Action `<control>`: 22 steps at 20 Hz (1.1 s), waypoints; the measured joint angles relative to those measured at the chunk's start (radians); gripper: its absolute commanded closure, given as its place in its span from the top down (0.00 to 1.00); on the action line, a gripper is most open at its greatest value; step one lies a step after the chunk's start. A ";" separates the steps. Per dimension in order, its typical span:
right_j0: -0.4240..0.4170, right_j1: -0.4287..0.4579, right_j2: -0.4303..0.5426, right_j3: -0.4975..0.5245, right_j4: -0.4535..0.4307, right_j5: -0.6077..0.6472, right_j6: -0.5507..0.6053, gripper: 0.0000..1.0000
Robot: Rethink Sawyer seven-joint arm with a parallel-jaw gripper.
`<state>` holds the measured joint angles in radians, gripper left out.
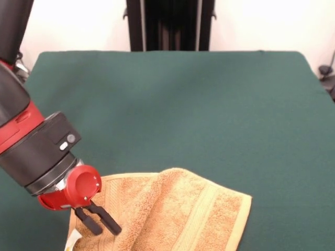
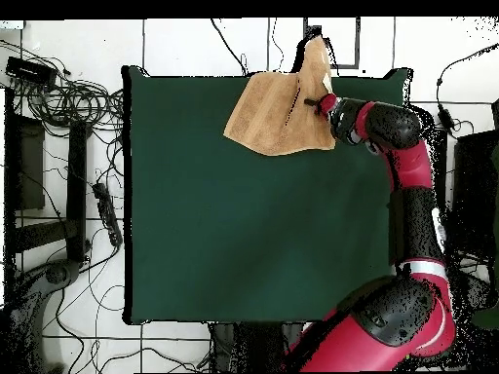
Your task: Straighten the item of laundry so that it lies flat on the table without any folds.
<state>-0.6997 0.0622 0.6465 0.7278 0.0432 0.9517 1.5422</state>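
Observation:
The orange-tan towel (image 1: 178, 214) lies at the near edge of the green table (image 1: 183, 104), cut off by the picture's bottom. A raised fold runs through its middle, and its woven border band shows on the right. A small white tag (image 1: 73, 239) sticks out at its left corner. My gripper (image 1: 102, 225) reaches in from the left, its two black fingers slightly apart, just over the towel's left part and holding nothing. In the overhead view the towel (image 2: 268, 122) sits at the table's (image 2: 244, 224) top edge, one corner past the edge, with the gripper (image 2: 310, 100) at its right side.
The red and black arm (image 2: 409, 185) runs along the table's right side in the overhead view. The black pedestal (image 1: 170, 23) stands behind the far edge. Cables (image 2: 58, 97) lie on the floor left of the table.

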 measured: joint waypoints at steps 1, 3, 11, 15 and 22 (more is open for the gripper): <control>0.012 0.018 0.000 -0.051 0.000 0.048 0.000 1.00; 0.026 0.038 0.000 -0.108 -0.001 0.100 0.000 1.00; 0.080 0.091 0.028 -0.314 -0.095 0.270 0.000 1.00; 0.094 0.095 0.067 -0.372 -0.182 0.318 0.000 1.00; 0.090 0.094 0.167 -0.427 -0.333 0.357 0.000 1.00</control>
<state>-0.6101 0.1562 0.8139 0.3008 -0.2900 1.3088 1.5420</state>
